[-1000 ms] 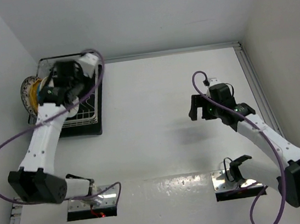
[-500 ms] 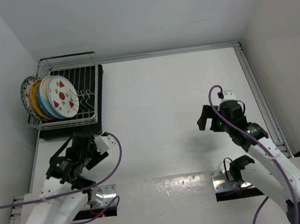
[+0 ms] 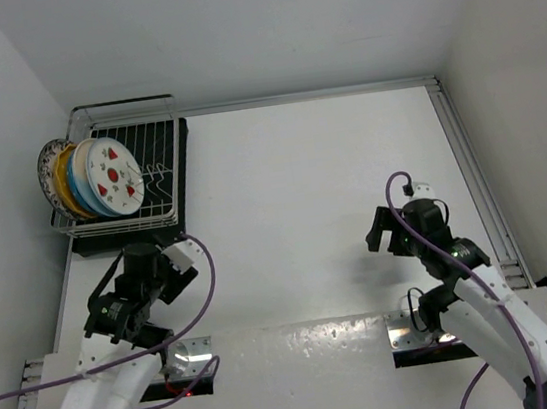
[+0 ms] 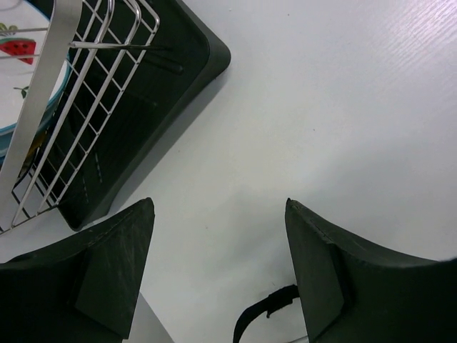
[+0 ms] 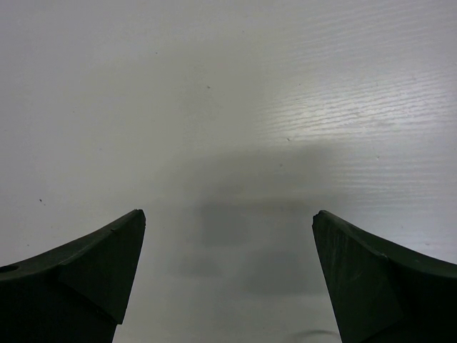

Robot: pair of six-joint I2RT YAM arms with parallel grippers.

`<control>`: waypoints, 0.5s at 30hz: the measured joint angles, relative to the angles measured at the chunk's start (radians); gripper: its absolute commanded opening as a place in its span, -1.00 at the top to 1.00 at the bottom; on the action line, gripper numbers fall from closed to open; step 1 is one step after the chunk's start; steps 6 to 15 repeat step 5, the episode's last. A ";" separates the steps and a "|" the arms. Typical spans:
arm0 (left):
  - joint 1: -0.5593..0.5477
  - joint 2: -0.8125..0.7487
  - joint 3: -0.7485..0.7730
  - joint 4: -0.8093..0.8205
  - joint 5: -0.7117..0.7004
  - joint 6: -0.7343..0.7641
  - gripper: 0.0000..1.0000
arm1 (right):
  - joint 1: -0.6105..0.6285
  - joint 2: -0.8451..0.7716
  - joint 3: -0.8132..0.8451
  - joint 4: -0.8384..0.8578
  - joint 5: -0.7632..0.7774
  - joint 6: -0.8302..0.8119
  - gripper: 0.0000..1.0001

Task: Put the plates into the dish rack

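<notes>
At the far left of the counter (image 3: 289, 172) the dish rack (image 3: 160, 151) sits over its black tray (image 3: 182, 227). The plates (image 3: 89, 178) stand on edge in the rack's left part, packed face to face and leaning a little. The blue-floral plate (image 3: 48, 163) is outermost on the left, poking past the rack's rim. Next comes the yellow plate (image 3: 67, 183), then a blue edge that I think is the teal one, though the row is too tight for me to be sure. The strawberry plate (image 3: 113, 173) closes the row on the right, its face showing. My left tool (image 4: 218, 209) hangs near the tray's near corner with its fingers apart, gripping nothing. My right tool (image 5: 228, 216) is well apart from the rack over the counter, fingers spread wide and likewise empty.
</notes>
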 measured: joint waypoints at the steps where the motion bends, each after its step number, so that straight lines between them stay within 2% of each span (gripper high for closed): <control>1: 0.002 0.000 0.000 0.003 0.003 0.000 -0.57 | 0.000 0.000 -0.001 0.000 0.000 0.000 -0.99; 15: 0.014 0.000 0.000 0.010 0.009 -0.001 -0.57 | 0.000 -0.001 -0.001 0.003 0.000 0.004 -0.99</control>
